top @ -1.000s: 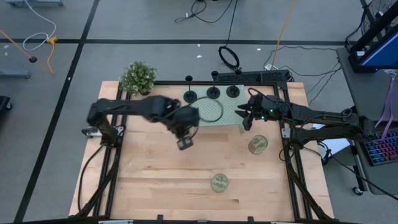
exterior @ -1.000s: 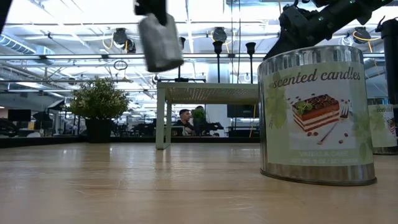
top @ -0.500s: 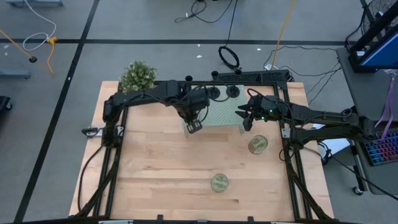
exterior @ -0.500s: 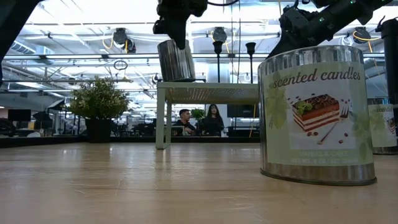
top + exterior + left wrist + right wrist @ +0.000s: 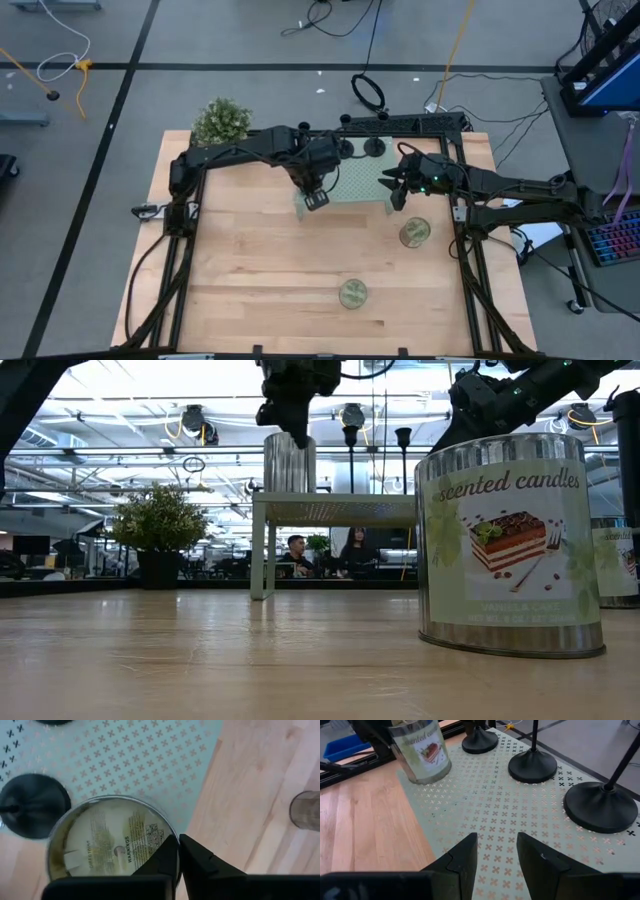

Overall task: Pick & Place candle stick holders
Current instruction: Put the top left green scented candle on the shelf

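The three candle stick holders [image 5: 532,766] stand upright in a row along the rack's [image 5: 520,815] back edge, at the desk's [image 5: 250,260] far side. My right claw [image 5: 492,852] hovers over the rack's right end, fingers spread and empty, closest to them. My left claw [image 5: 177,852] is clenched on a tin's [image 5: 107,840] rim at the rack's front-left corner.

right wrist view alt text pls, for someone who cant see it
Right tool, fingers open, hovers over a pale green perforated rack holding three black candle stick holders and a scented candle tin gripped by the other arm; wooden table alongside.
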Available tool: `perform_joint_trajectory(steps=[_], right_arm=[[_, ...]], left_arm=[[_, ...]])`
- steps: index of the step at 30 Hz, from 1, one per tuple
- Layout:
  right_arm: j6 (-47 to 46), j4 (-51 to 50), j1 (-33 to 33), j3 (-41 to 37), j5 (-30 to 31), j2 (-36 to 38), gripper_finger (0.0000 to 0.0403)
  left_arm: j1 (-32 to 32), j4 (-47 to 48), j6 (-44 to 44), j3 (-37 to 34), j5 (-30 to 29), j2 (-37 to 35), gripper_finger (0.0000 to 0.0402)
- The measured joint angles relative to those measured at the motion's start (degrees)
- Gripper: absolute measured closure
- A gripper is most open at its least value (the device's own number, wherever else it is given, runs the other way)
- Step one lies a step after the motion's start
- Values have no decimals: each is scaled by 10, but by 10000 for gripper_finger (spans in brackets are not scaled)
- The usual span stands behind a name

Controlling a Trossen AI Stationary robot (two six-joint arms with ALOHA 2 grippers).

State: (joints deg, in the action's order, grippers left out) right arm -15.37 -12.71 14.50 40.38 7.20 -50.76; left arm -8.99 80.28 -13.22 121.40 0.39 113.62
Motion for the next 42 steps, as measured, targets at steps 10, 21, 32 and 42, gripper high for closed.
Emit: perform_joint_trajectory(steps=[10, 21, 32, 42], right_arm=[[13, -1, 0, 0, 0, 0, 273], [13, -1, 0, 0, 0, 0, 273], [13, 0, 0, 0, 0, 0, 273], [13, -1, 0, 0, 0, 0, 273]], left_arm=[[0, -30, 11, 0, 0, 0, 366], [0, -41, 16, 0, 2, 0, 382], [0, -41, 23, 0, 2, 0, 396], [0, -39, 26, 0, 1, 0, 366]])
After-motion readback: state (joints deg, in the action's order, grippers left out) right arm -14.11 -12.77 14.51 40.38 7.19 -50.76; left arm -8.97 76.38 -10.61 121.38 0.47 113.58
